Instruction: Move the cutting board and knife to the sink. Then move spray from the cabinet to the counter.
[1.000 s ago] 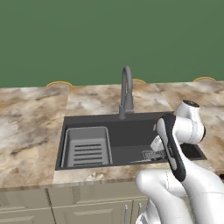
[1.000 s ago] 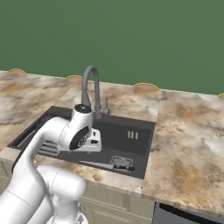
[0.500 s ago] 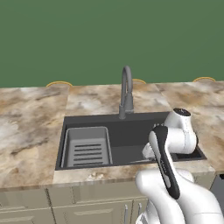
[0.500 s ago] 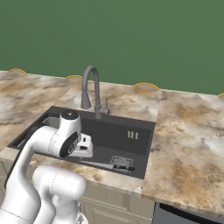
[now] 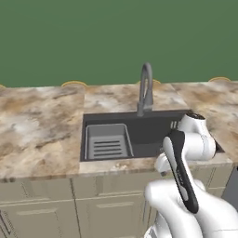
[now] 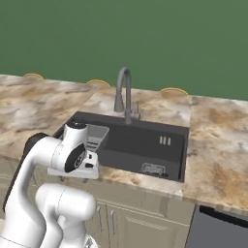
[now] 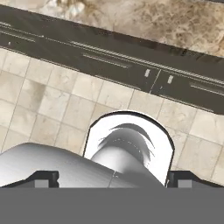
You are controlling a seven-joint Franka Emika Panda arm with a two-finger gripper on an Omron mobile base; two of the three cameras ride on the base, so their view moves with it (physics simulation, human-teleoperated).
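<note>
Left base view has the sink (image 5: 148, 135) set into the beige-brown marbled table (image 5: 42, 130), its long axis running side to side along the table's front edge, with the short axis going from front to back wall. The ribbed basket insert (image 5: 108, 142) sits in the left end of the basin, its slats lying across the basket, and the tall faucet (image 5: 146, 88) stands upright at the middle of the back rim, its spout arching forward over the basin, so water would land near the centre. In the right base view the same sink (image 6: 140, 145) shows a drain (image 6: 154, 168) near the front wall on the right half of the basin floor. The arm (image 6: 60, 152) is folded tight and low in front of the table edge, elbow tucked, its wrist just outside the sink's front rim; this reads to me as a carrying posture between steps and not a reach into the basin. The hand view bears that out: the camera looks down at pale floor tiles (image 7: 48, 100) and a dark band (image 7: 109, 52) beyond them, the fronts of the low cabinets (image 5: 93, 204). The fingers (image 7: 43, 177) stand spread wide at the two bottom corners with nothing between them
</note>
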